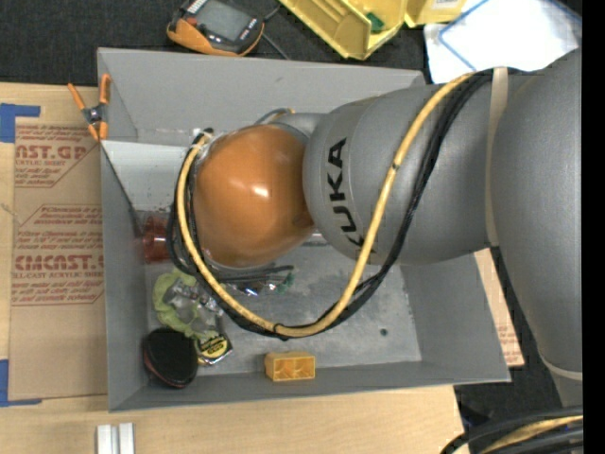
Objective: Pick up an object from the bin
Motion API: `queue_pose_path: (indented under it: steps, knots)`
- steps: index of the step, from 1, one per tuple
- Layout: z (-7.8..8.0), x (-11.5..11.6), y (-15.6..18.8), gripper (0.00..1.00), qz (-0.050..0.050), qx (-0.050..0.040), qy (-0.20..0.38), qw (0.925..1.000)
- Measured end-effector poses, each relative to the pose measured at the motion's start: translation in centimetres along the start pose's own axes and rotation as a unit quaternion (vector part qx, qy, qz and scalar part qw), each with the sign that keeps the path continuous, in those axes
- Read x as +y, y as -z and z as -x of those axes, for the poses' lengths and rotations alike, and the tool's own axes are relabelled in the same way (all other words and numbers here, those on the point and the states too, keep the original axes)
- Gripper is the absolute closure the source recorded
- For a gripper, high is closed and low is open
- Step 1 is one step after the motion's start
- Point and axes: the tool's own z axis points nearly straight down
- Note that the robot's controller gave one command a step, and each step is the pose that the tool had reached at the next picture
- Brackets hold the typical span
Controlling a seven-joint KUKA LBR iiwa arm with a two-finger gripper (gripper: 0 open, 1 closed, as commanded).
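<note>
While orange wrist cover (250, 197) hangs over bin (284, 83), black disc (170, 357), yellow block (289, 367) lie by near wall; tool state cannot tell.

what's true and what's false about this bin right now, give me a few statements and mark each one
1. A yellow block lies near the front wall of the bin, apart from the other things. True.
2. The black round thing lies in the bin's upper right corner. False: it lies in the lower left corner of the view.
3. The arm's orange cover hangs over the left half of the bin. True.
4. The red thing rests on top of the yellow block. False: it lies by the left wall, above the green crumpled thing and well away from the block.
</note>
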Motion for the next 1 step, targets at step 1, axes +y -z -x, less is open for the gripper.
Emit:
queue_pose_path:
  steps: [1]
  knots:
    - [0.15, -0.08, 1.26, 1.00, -0.001, -0.0018, 0.000, 1.0000]
